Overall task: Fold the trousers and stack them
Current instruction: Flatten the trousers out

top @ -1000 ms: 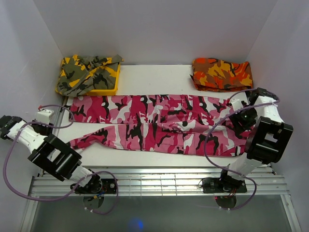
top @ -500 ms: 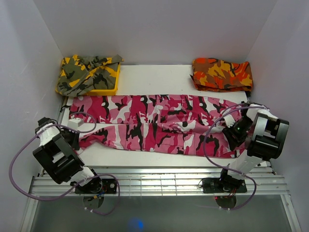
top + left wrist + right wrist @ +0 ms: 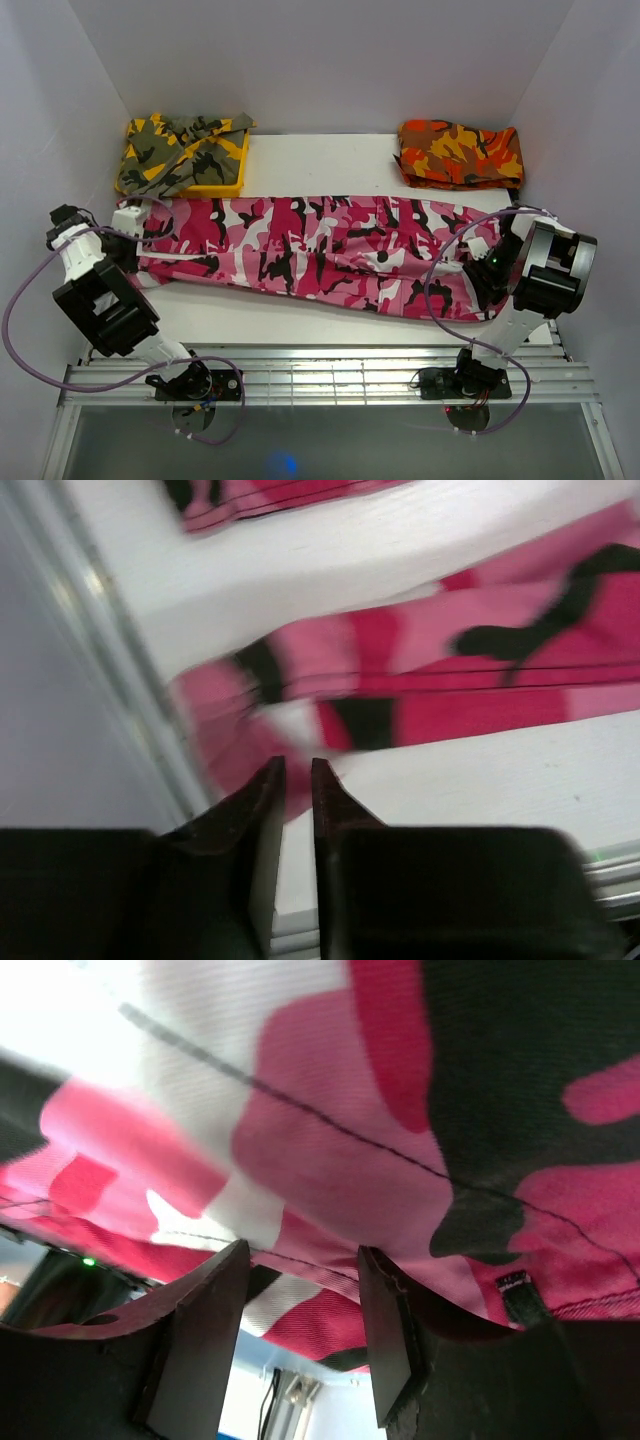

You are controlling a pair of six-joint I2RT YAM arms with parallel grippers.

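Top external: trousers (image 3: 320, 250) lengthwise on desk (image 3: 330, 160), legs nearly together; left gripper (image 3: 292, 780) pinching hem, right gripper (image 3: 300, 1260) apart; stacking left.

Left arm: folded back along the left table edge, wrist turned inward; left gripper (image 3: 292, 780) — fingers nearly together, a thin slit between them.
Right arm: elbow raised at the right edge; right gripper (image 3: 300, 1270) — fingers parted, cloth between.

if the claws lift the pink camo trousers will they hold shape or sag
Probably sag: the pink, white and black camouflage cloth trousers lie wrinkled and draped. Likely light, bunching where the left claw pinches the hem. Pushed, they would likely crumple rather than slide whole.
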